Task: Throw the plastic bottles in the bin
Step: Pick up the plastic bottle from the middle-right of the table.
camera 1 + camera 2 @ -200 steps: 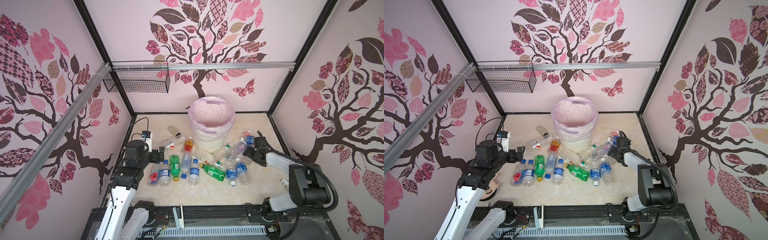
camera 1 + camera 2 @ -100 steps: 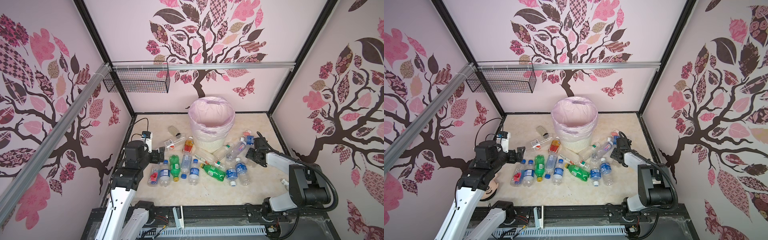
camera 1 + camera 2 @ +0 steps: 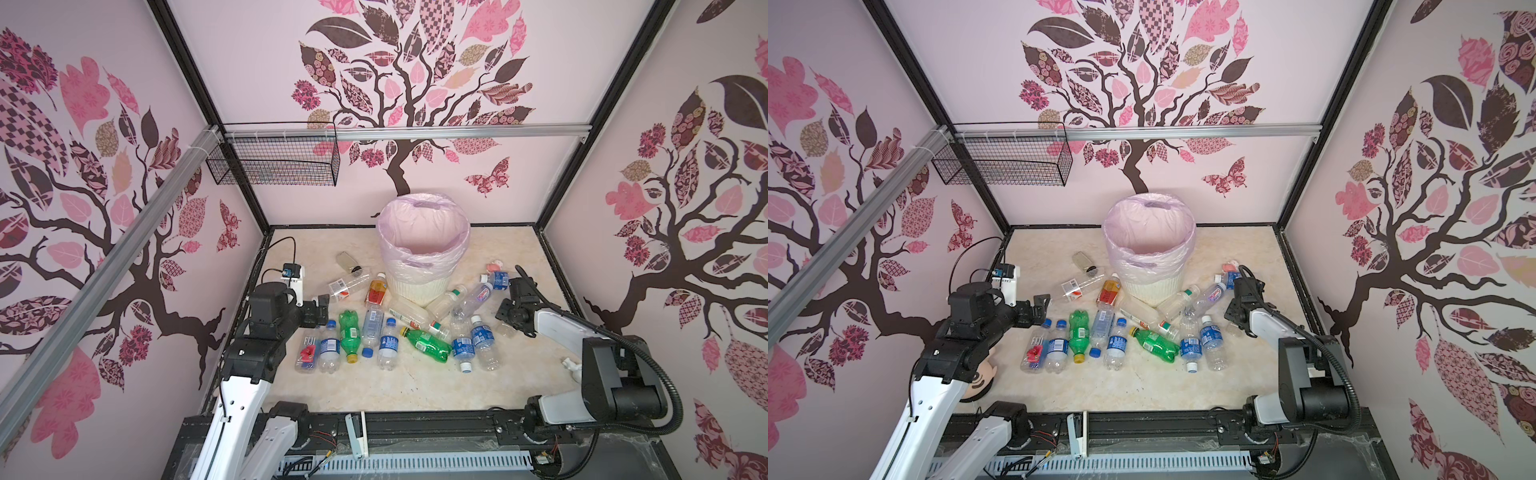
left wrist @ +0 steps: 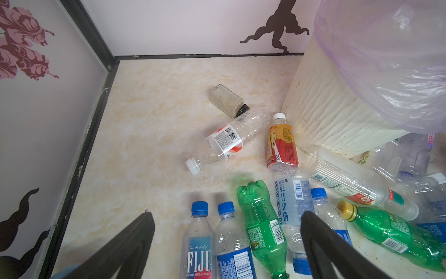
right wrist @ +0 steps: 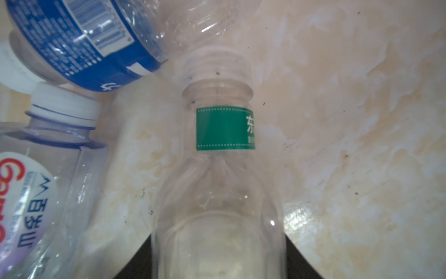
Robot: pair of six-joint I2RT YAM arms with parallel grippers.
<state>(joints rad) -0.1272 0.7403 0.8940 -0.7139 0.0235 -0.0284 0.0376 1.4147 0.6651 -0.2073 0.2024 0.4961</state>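
A clear bottle (image 5: 218, 193) is seemingly pinched between the narrow-set jaws of the right claw (image 5: 218, 239). Its long axis is pointed straight out, neck foremost. The bin (image 3: 419, 291) is found nearby, leftward.

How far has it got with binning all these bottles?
Barely started. Done: nothing visible; only the pink liner shows inside the bin. In hand: the right gripper clamps a clear bottle with a green neck band, not yet lifted. The left gripper hangs open above blue-capped bottles, holding nothing. Left: the whole scatter of bottles in front of the bin, that one included.
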